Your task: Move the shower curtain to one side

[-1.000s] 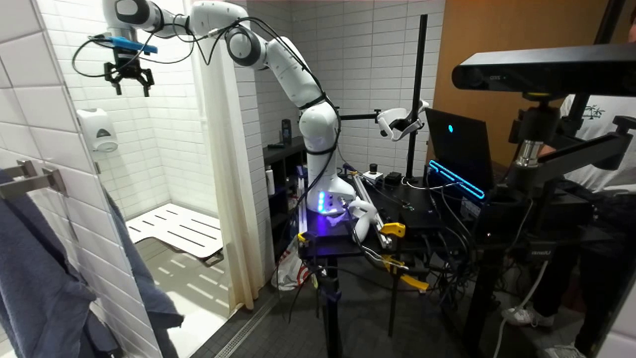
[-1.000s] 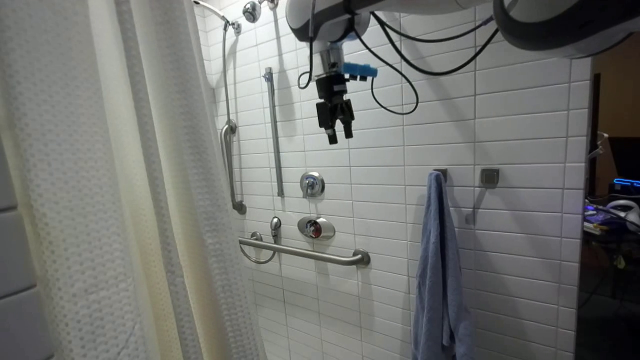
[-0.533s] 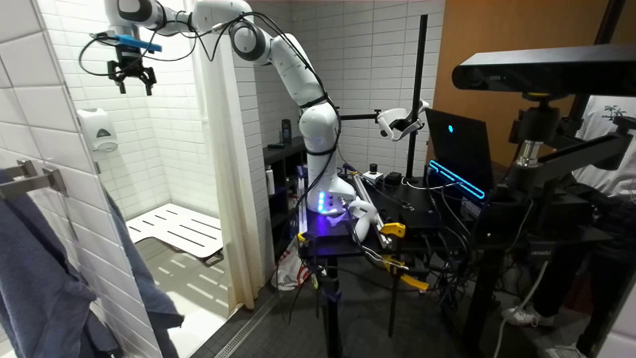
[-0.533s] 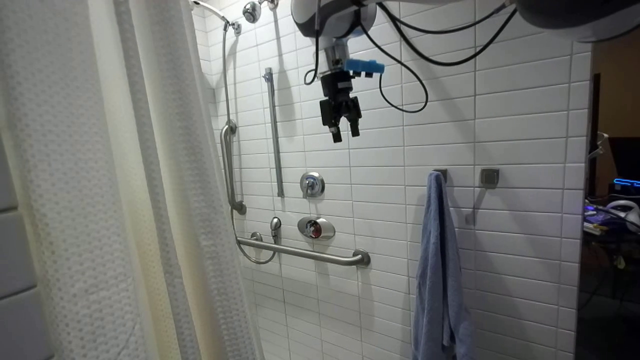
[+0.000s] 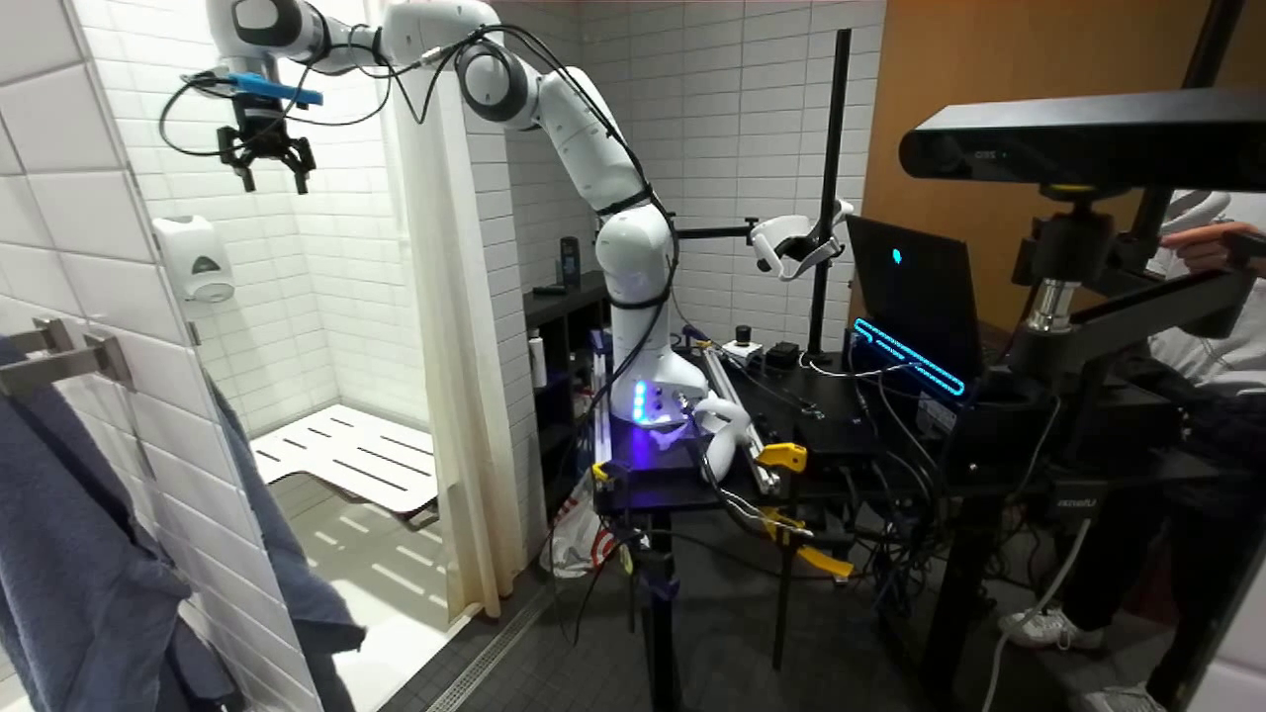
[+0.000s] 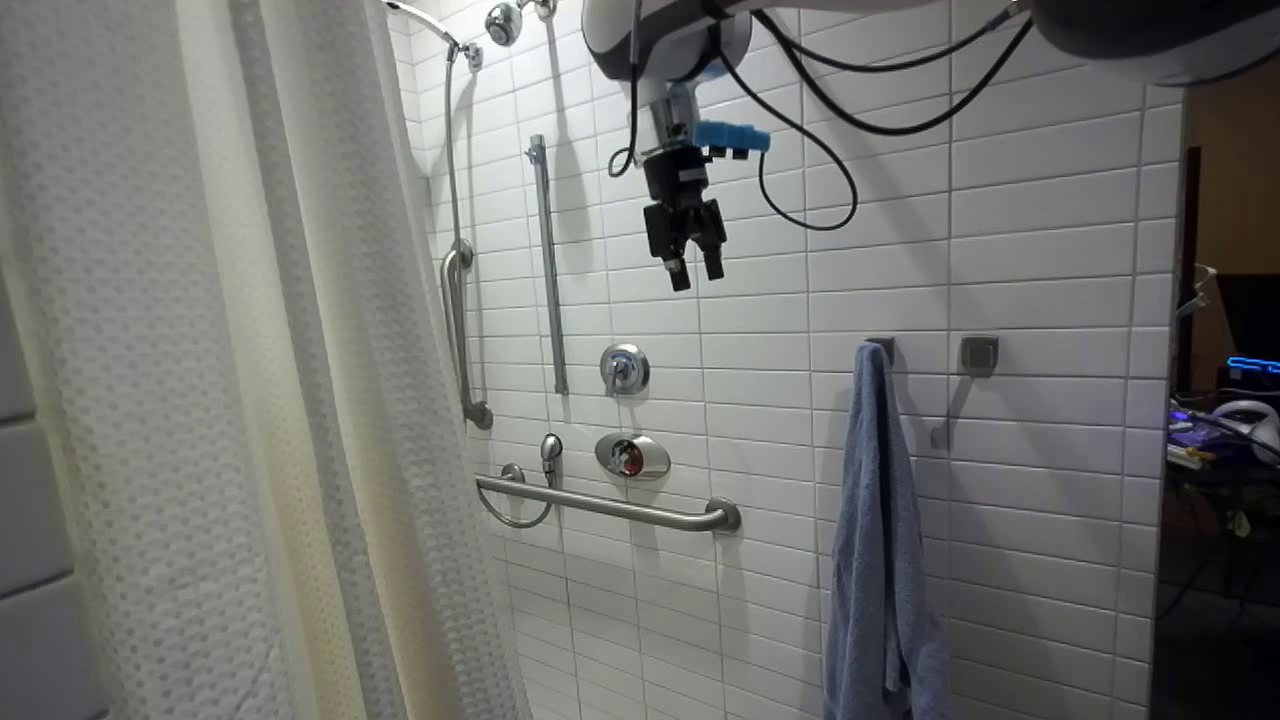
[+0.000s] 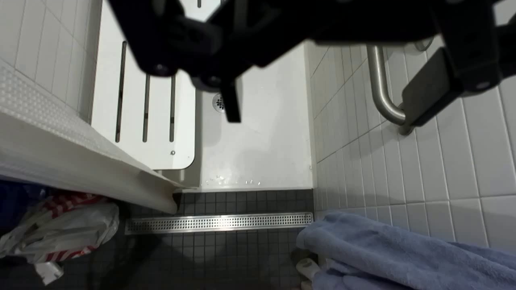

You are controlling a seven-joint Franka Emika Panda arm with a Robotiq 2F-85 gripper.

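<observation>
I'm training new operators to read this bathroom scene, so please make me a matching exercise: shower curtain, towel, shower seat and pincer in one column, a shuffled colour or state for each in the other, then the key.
Things:
1. shower curtain
2. towel
3. shower seat
4. pincer

Colours and states:
A. white, level and slotted
B. open, holding nothing
C. cream-white, hanging in vertical folds
D. blue-grey, hanging

Right pairs: 1-C, 2-D, 3-A, 4-B
</observation>
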